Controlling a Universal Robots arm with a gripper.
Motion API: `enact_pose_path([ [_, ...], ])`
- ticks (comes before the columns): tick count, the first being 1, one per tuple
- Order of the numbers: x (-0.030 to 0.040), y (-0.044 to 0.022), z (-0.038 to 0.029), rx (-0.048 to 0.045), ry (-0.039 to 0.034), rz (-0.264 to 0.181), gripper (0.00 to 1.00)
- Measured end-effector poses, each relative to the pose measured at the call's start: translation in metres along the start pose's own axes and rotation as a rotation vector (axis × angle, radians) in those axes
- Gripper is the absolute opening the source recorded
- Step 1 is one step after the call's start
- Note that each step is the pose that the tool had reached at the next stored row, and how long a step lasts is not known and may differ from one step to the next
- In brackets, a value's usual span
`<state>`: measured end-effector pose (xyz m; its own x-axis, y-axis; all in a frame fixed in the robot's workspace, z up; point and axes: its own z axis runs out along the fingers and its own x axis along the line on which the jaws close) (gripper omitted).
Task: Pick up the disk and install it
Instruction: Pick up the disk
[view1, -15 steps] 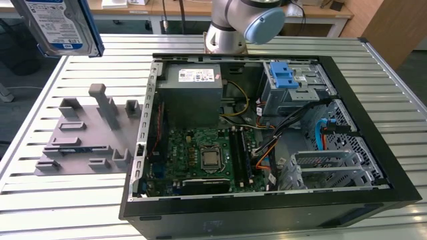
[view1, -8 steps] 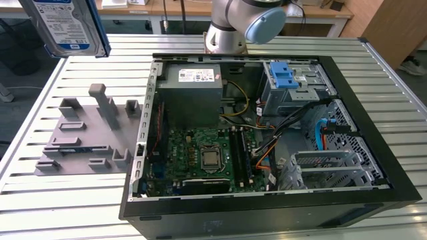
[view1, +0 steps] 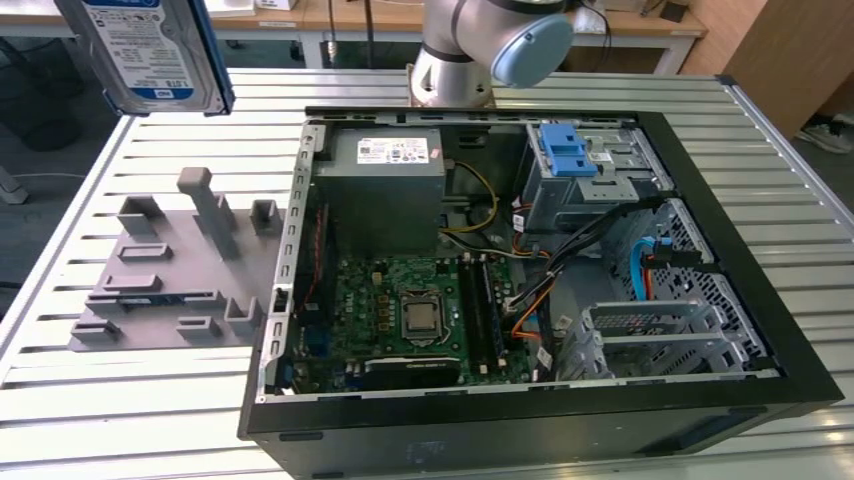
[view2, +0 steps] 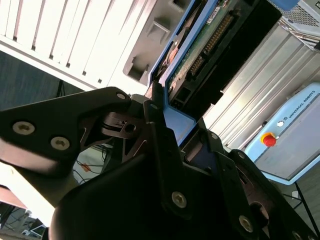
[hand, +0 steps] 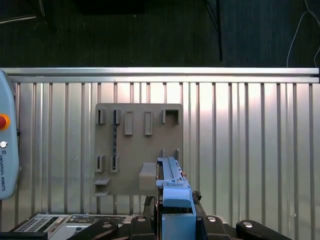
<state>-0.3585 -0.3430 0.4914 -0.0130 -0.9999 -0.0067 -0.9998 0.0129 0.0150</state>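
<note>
The disk (view1: 147, 50) hangs at the exterior view's upper left; the second wrist view shows the gripper (view2: 162, 112) clamped on it. The first wrist view shows a grey fixture (hand: 140, 150) on the slatted table (hand: 250, 150), with dark floor (hand: 150, 30) beyond.

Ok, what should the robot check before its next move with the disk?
1. Grip: ok. The gripper is shut on the disk, by its blue rail.
2. Disk off the grey holder: ok, it hangs in the air.
3. Computer case open: ok, its side is off.
4. Drive cage with blue tabs in place: ok.
5. Slot in the cage free: cannot tell.
6. Cables out of the way: cannot tell; they run beside the cage.
</note>
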Motion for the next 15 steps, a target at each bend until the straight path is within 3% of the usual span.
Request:
enact_pose_path([
  [15, -0.0001, -0.0192, -0.0003, 0.0001, -0.0002, 0.000, 0.36],
])
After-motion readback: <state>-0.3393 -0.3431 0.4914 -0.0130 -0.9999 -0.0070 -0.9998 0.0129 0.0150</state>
